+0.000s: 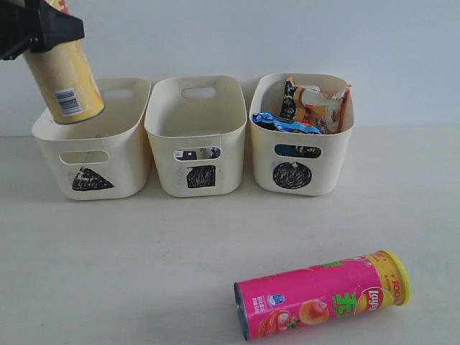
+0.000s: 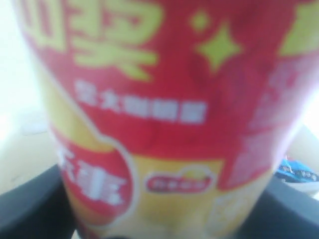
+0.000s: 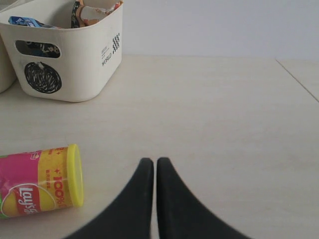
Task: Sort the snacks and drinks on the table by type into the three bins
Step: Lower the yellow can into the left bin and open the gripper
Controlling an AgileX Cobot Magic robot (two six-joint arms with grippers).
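My left gripper is shut on the yellow chip tube, holding it tilted above the bin with the triangle at the left. The tube fills the left wrist view, blurred. A pink chip tube with a yellow lid lies on its side on the table at the front right. My right gripper is shut and empty, held above the table. The bin with the circle holds a blue-white packet and an orange-black packet.
The bin with the square stands in the middle; through its handle slot a dark purple and a pale shape show. In the right wrist view the circle bin stands beyond the pink tube. A seam or edge crosses the table far to one side.
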